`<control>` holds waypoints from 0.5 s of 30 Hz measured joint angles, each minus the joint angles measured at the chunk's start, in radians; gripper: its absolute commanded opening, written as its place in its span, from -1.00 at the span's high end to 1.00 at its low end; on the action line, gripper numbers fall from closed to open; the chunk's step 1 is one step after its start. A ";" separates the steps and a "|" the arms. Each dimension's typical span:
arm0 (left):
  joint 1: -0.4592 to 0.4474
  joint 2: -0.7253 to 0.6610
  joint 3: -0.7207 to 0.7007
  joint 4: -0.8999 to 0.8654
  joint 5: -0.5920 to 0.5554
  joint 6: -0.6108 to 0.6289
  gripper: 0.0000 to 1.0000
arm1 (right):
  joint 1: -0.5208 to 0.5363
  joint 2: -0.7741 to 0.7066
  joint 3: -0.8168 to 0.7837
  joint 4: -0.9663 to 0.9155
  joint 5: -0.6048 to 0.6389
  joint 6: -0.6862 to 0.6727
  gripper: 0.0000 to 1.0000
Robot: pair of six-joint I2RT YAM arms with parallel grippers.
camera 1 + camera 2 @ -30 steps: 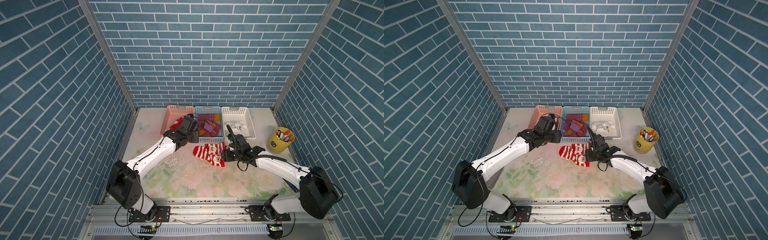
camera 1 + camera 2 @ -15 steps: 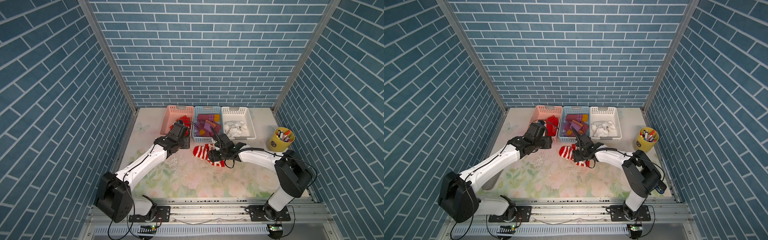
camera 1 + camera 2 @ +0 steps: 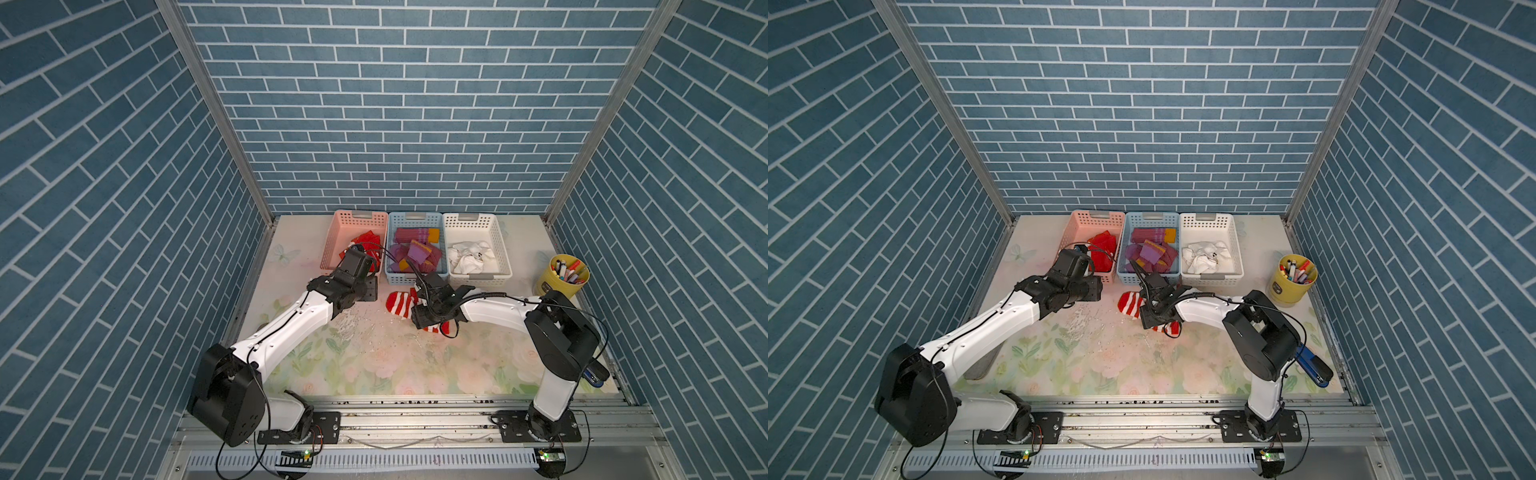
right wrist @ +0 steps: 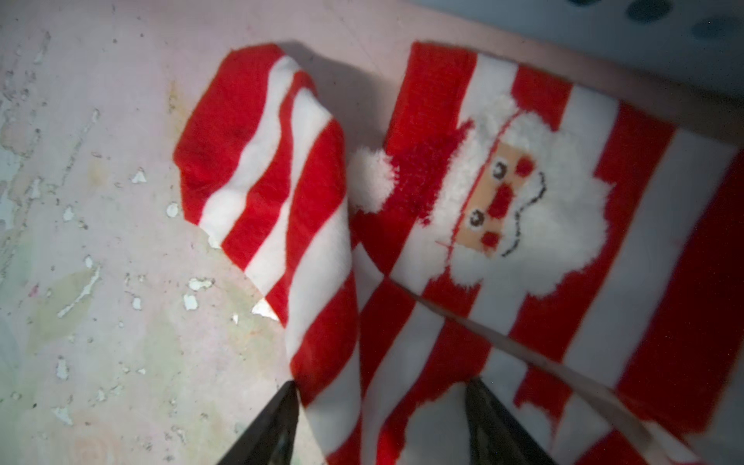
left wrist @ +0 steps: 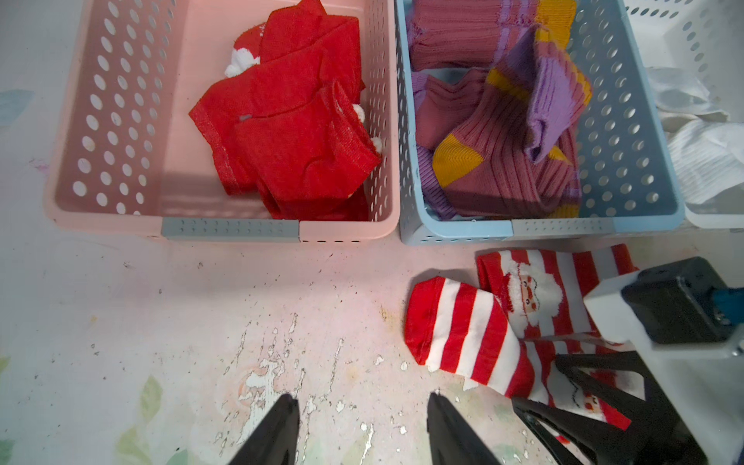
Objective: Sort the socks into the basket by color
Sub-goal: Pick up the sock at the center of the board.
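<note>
Entry: striped sock (image 4: 318,261), lying between spread fingers of my right gripper (image 4: 382,382), ungripped. My left gripper (image 5: 360,398): fingers parted, empty.

You have one pink basket (image 3: 330,245), one blue basket (image 3: 397,277) and one white basket (image 3: 500,249), three in all. Two striped socks (image 5: 459,330) sit outside them. There is one yellow cup (image 3: 550,286), its markers (image 3: 567,272) too crowded to count. The heaped socks (image 5: 290,120) inside overlap too much for you to count.

Both top views: high at rig front, angled down over the whole floral-print tabletop (image 3: 374,365). Wrist cams: close, looking down, sharing the red-and-white striped fabric Santa socks (image 5: 463,334) (image 4: 314,201).
</note>
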 measured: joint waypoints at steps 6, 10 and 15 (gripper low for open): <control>0.005 0.000 -0.001 0.000 0.003 -0.001 -0.08 | 0.000 0.023 0.020 -0.016 0.010 0.014 0.11; 0.006 0.000 -0.001 0.000 0.004 -0.001 -0.07 | 0.002 0.023 0.020 -0.015 0.008 0.015 0.28; 0.011 -0.007 -0.003 0.000 0.003 -0.001 -0.06 | 0.004 0.023 0.020 -0.015 0.002 0.014 0.59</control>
